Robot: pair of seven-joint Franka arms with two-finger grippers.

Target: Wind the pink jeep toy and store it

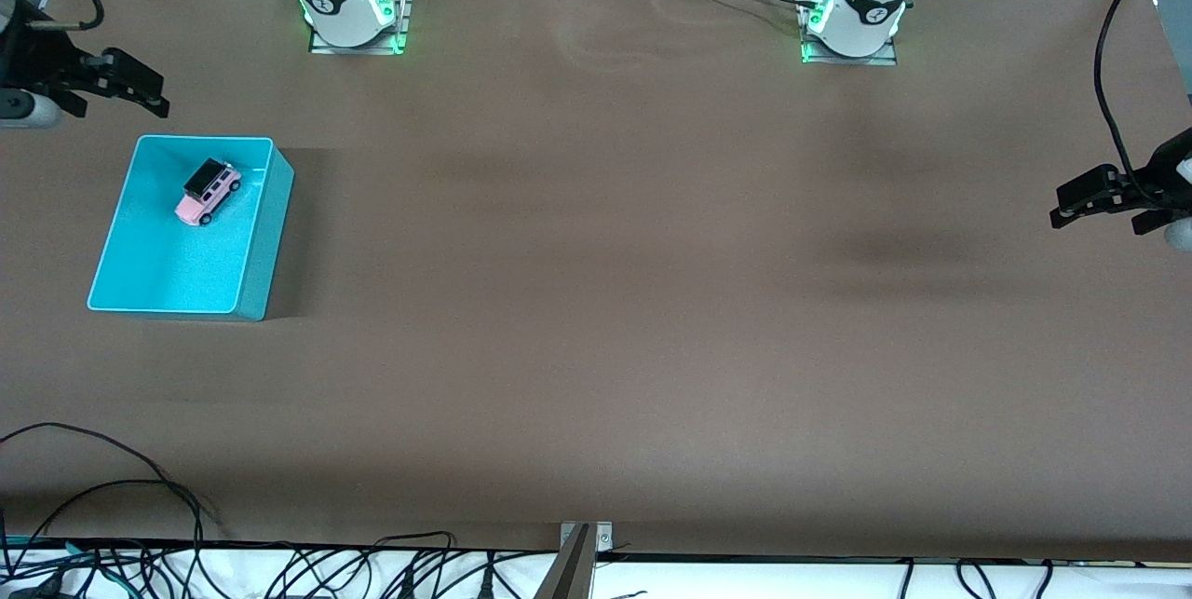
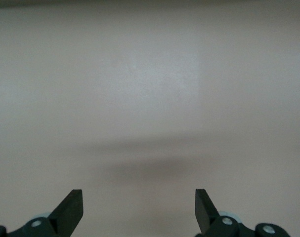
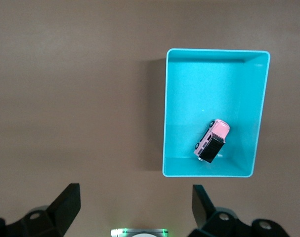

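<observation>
Already the pink jeep toy [image 1: 208, 192] sits inside the teal bin [image 1: 264, 236] at the front view's middle left, so little could go wrong unless an arm dips and knocks the bin. Right gripper [image 1: 119, 85] hangs at upper left, left gripper [image 1: 1099, 201] at right edge, both spread wide, holding nothing.
</observation>
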